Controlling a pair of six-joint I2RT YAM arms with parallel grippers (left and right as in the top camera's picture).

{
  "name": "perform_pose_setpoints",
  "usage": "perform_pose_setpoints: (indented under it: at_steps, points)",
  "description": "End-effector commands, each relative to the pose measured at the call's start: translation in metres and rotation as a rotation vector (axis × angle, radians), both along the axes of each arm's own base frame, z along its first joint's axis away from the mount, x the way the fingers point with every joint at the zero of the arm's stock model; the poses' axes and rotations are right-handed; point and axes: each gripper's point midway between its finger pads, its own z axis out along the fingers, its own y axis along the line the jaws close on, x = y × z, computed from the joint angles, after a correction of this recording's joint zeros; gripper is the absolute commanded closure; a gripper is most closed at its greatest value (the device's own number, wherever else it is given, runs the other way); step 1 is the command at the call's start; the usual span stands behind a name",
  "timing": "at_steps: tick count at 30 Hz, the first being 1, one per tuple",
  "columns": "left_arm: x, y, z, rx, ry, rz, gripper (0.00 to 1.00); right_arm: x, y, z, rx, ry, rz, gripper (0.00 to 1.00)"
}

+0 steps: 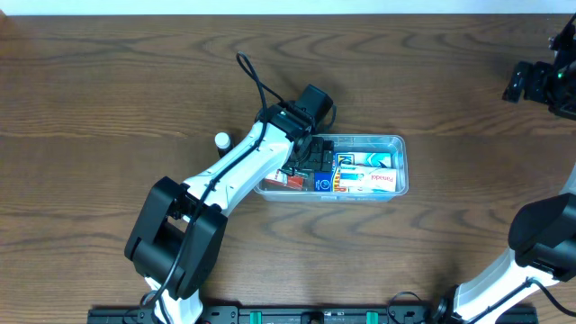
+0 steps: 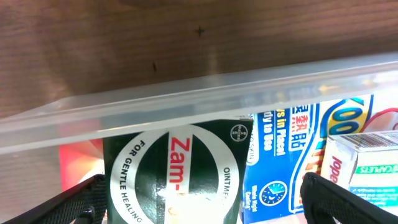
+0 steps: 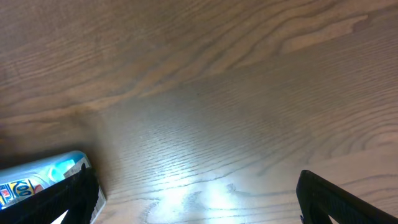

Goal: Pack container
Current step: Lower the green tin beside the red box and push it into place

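Observation:
The clear plastic container [image 1: 402, 164] sits at the table's middle and holds several small boxes. My left gripper [image 1: 310, 165] reaches down into its left half. In the left wrist view the jaws [image 2: 199, 205] are open wide on either side of a dark green ointment box [image 2: 174, 168], without touching it. A blue box [image 2: 280, 155] and a white box [image 2: 367, 162] lie to its right, behind the container's rim [image 2: 186, 102]. My right gripper [image 1: 538, 84] is open and empty at the far right, over bare wood [image 3: 199, 199].
A small dark bottle with a white cap stands on the table just left of the left arm. A red box [image 1: 278, 183] lies at the container's front left. The container's corner shows at the lower left of the right wrist view [image 3: 37, 180].

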Motion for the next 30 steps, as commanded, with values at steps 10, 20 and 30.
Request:
perform_pose_setpoints:
  at_steps: [10,20,30]
  points:
    - [0.009,0.017,0.011,0.017,-0.014,0.032,0.02,-0.001,-0.002,0.014,-0.012,-0.035,-0.018,0.01]
    - [0.013,0.026,0.025,0.014,-0.043,0.017,0.02,-0.001,-0.002,0.014,-0.012,-0.035,-0.018,0.01]
    - [0.008,0.025,0.045,-0.006,-0.076,0.005,0.00,-0.001,-0.002,0.014,-0.012,-0.035,-0.018,0.01]
